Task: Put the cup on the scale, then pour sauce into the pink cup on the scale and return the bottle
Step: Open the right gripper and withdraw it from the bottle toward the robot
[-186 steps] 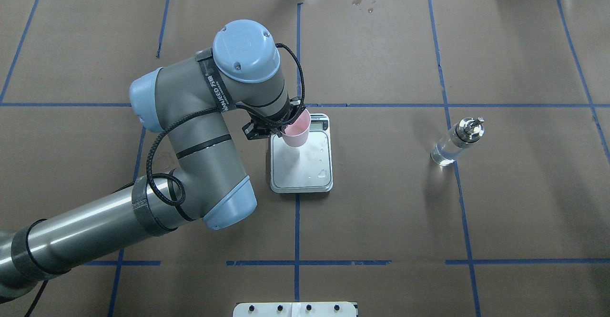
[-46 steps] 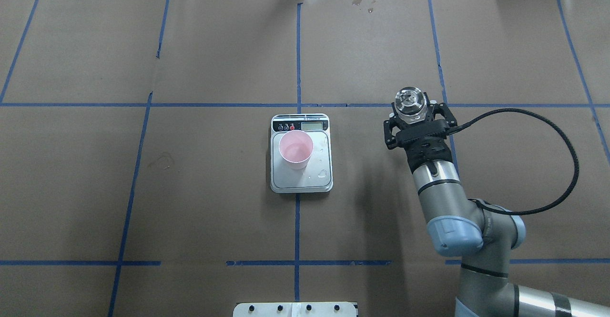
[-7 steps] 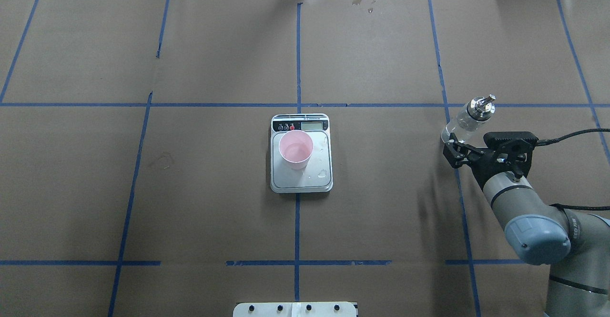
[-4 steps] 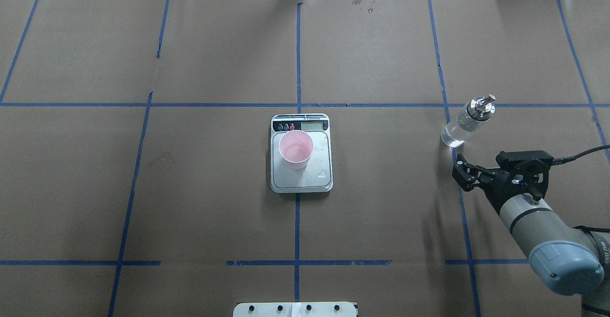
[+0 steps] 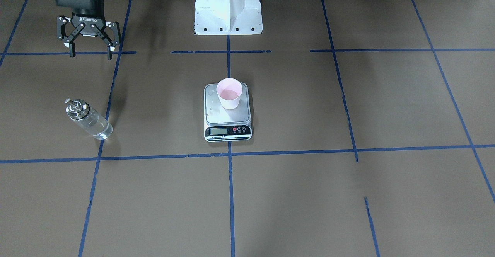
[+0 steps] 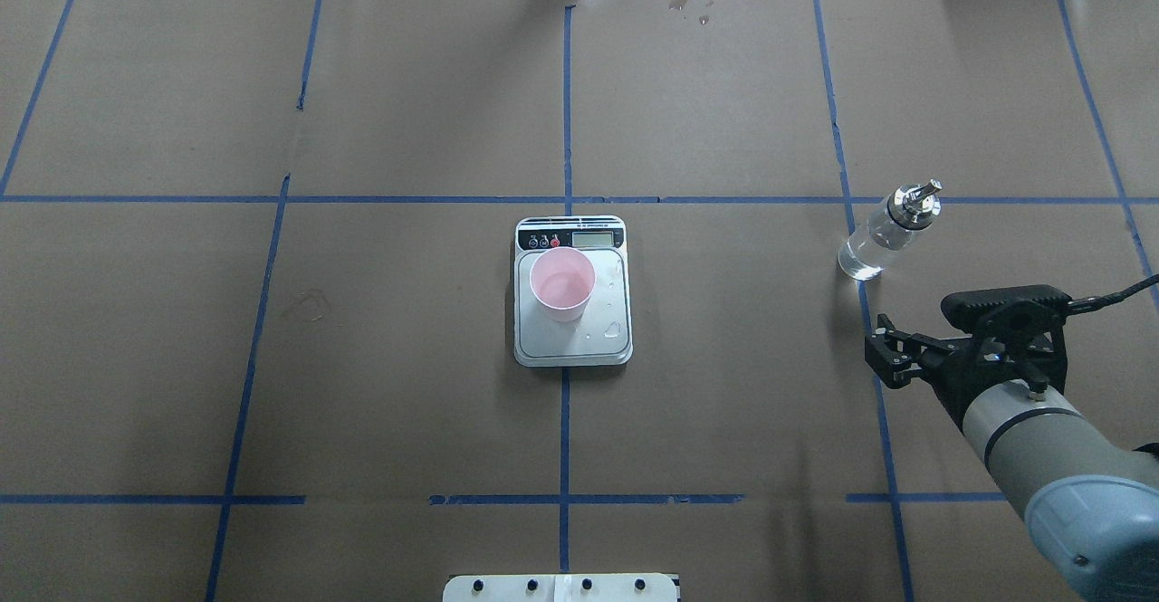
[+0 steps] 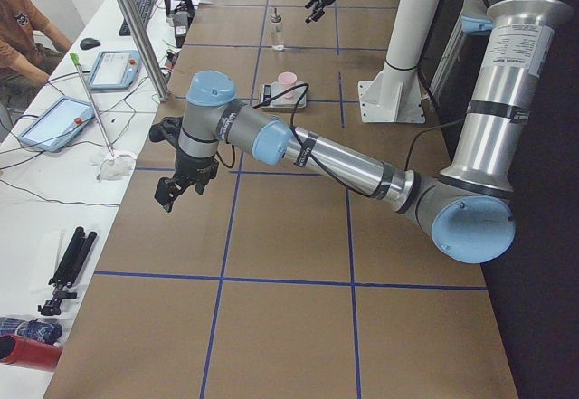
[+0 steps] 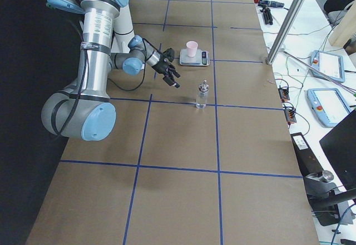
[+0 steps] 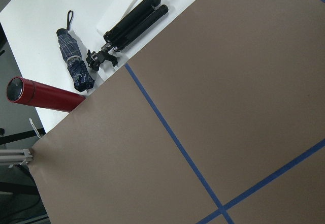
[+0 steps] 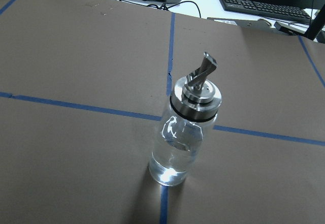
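Overhead exterior shows the small pale pink tapered paper cup (image 6: 562, 283) standing upright on the small white digital kitchen scale with its square steel platform (image 6: 593, 339), toward the platform's 11 o'clock part, close to the display end. A few clear drops lie on the bare steel at about 4 o'clock of the cup. The clear glass cylindrical bottle with the silver metal pourer cap (image 6: 883, 233) stands upright on the brown paper-covered table (image 6: 407, 385), well apart from the scale at its 3 o'clock, its base on a blue tape line. Clear, water-like sauce (image 10: 175, 158) fills its lower part. The right gripper (image 5: 90, 53) hangs with its fingers spread wide and nothing between them, apart from the bottle at roughly its 5 o'clock. The left gripper (image 7: 172, 195) shows only in the exterior left view, far from the scale, and it is open. By the look of it the task is all but finished: the cup is on the scale, the front-facing view suggests a little liquid in its bottom, and the bottle is set down and released. Only clearing the arm seems left. The one legible word is "ROBOTIQ" on the right gripper's body; the scale's display is too small to read.
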`<state>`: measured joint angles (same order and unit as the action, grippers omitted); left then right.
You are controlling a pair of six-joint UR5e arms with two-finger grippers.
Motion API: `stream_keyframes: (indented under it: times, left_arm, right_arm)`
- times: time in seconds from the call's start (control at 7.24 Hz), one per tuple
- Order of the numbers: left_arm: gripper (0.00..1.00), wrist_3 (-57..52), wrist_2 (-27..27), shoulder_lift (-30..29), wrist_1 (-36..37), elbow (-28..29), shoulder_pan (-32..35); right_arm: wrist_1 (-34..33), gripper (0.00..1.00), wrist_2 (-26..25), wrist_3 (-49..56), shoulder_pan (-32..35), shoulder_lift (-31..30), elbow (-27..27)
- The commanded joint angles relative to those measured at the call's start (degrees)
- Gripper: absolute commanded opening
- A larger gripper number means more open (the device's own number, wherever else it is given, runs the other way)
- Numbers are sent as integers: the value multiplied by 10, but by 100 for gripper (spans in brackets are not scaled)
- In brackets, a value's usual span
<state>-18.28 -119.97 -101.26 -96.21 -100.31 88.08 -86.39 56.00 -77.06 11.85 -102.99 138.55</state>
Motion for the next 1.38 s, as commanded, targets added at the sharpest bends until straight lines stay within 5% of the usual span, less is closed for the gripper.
stream_keyframes:
  times: [0.0, 0.41, 0.83, 1.24]
  left_arm:
    - [100, 0, 0, 0, 0, -2, 1]
    - [100, 0, 0, 0, 0, -4, 1]
    - [100, 0, -9, 0, 0, -4, 2]
    - [100, -3, -20, 4, 30, 13, 12]
  right_arm:
    - [-35, 100, 98, 24, 55, 23, 22]
    - [-107, 100, 324, 243, 278, 126, 4]
    - [-104, 100, 661, 586, 588, 145, -138]
    - [-104, 100, 781, 825, 719, 122, -272]
